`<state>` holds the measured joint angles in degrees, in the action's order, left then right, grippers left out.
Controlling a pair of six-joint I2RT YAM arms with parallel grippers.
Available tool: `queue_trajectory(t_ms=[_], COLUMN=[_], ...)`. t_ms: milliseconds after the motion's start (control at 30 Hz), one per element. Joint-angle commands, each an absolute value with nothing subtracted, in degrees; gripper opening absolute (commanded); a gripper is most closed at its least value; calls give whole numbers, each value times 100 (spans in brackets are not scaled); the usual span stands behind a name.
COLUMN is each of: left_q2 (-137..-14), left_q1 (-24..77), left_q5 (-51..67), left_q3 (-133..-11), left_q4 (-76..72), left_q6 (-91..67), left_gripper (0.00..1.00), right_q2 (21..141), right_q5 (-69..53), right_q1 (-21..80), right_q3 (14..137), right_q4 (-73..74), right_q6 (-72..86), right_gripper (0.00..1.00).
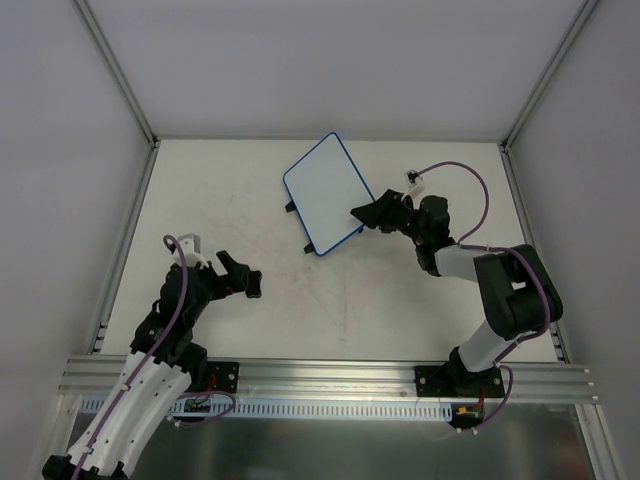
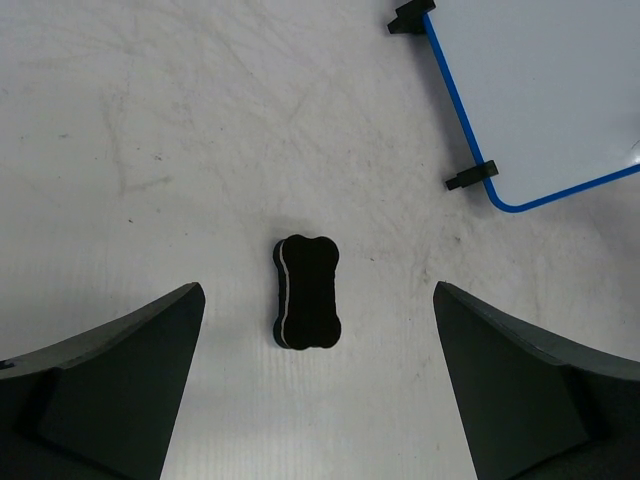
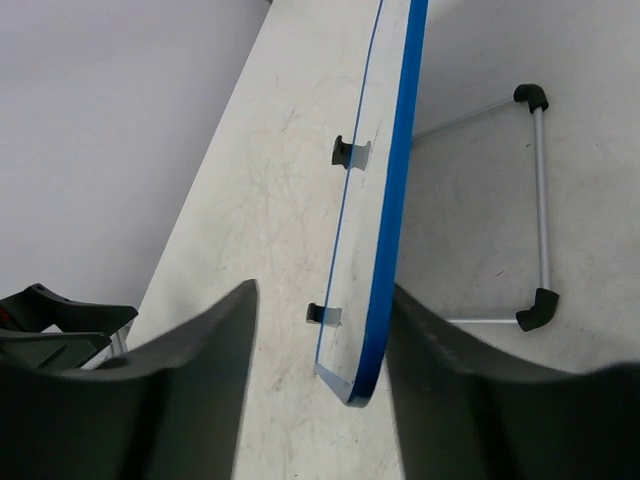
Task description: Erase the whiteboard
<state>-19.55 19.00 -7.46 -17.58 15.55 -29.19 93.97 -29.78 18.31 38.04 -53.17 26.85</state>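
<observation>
The whiteboard (image 1: 323, 192) lies slanted at the back middle of the table, white with a thin blue rim; its face looks blank. My right gripper (image 1: 366, 212) is at its near right edge. In the right wrist view the blue rim (image 3: 392, 240) runs edge-on between my open fingers (image 3: 440, 380); the right finger is at the rim and the left finger stands apart. My left gripper (image 1: 243, 276) is open and empty above the table. In the left wrist view a small black bone-shaped eraser (image 2: 307, 293) lies flat between the fingers, untouched. A corner of the board (image 2: 540, 90) shows at the upper right.
The board's small black feet (image 2: 470, 177) stick out from its rim. A thin metal wire stand with black end caps (image 3: 540, 200) shows behind the board in the right wrist view. Grey walls enclose the table on three sides, and an aluminium rail (image 1: 330, 372) runs along the near edge.
</observation>
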Motion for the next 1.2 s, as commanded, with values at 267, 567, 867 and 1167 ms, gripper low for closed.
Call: queue_trajectory(t_ms=[267, 567, 867, 1167], left_q2=[-1811, -1451, -897, -1081], left_q1=[1863, 1863, 1863, 1863], left_q5=[-1045, -897, -1028, -1020], left_q3=[-2039, -1907, -1635, -1635], left_q4=[1459, 1354, 1195, 1204], left_q6=[-2628, -2566, -2742, -2760], left_gripper=[99, 99, 99, 99], right_q2=[9150, 8122, 6418, 4459], right_q5=[-2778, -2110, 65, 3364], right_q1=[1837, 1802, 1802, 1793], right_q3=[3692, 3024, 3155, 2480], right_q4=[-5563, -5441, -2868, -607], right_q6=[2593, 2075, 1336, 1582], right_gripper=[99, 99, 99, 99])
